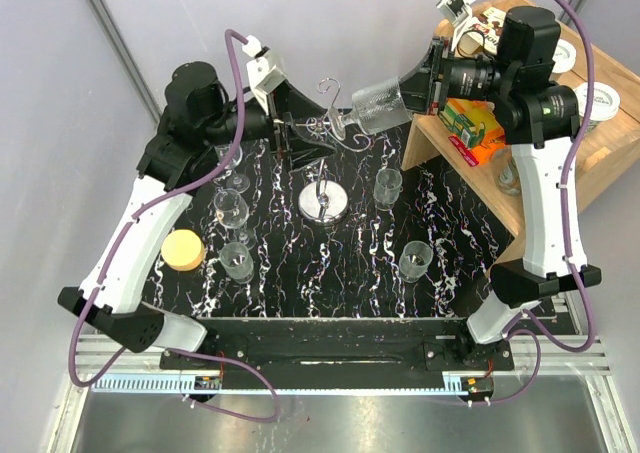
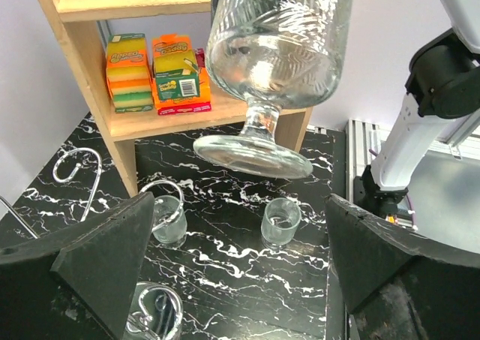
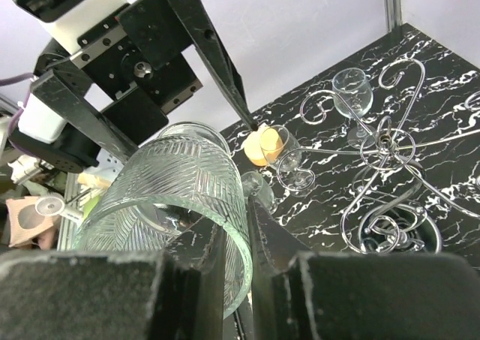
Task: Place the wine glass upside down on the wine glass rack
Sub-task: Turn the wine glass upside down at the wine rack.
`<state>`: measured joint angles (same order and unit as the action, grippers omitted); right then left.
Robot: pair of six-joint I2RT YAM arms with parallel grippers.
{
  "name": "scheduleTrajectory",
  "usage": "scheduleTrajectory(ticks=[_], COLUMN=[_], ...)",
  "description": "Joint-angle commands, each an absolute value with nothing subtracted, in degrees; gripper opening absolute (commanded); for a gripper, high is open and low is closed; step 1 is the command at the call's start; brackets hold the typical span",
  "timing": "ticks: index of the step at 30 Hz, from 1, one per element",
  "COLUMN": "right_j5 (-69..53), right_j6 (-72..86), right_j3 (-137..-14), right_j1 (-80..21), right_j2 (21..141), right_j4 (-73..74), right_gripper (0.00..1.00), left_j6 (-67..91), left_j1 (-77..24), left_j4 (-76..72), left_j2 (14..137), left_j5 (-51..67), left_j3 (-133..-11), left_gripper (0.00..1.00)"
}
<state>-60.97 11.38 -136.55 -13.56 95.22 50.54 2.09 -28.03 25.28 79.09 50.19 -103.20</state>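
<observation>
wine glass (image 1: 385,103) rim pinched between right fingers (image 3: 281,242), foot facing left fingers (image 2: 97,257)

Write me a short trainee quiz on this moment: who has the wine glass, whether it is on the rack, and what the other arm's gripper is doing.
1. Multiple choice: what holds the wine glass?
A) the left gripper
B) the right gripper
C) neither gripper

2. True or false: the wine glass hangs upside down on the wine glass rack.

3. Fill in: the left gripper's jaws are ____, with nothing between them.

Key:
1. B. Its fingers clamp the rim of the bowl, and the glass lies sideways in the air.
2. False. The stem and foot are free of the rack's arms.
3. open
</observation>
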Motion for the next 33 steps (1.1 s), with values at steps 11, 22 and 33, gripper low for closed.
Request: scheduleTrajectory(ticks=[11, 22, 33], right_j5=[-66.62, -67.32, -67.68], right_j6=[21.18, 26.19, 30.06], right_j3=[-129.12, -123.75, -122.87], right_j1=[-14.06, -13.98, -14.06], right_j2=[92.73, 91.32, 92.99], right_j4=[33.23, 25.32, 20.13], right_gripper=[0.0, 0.0, 0.0], left_j6=[8.34, 11.25, 9.23], left_j1=[-28.74, -29.09, -29.0], left_j4=[17.05, 13.98, 15.55], left_j2=[83.67, 84.99, 85.96], left_j5=[56.34, 55.9, 53.97], left_j3=[-109.33, -107.23, -109.68], left_gripper=[0.99, 0.79, 0.56])
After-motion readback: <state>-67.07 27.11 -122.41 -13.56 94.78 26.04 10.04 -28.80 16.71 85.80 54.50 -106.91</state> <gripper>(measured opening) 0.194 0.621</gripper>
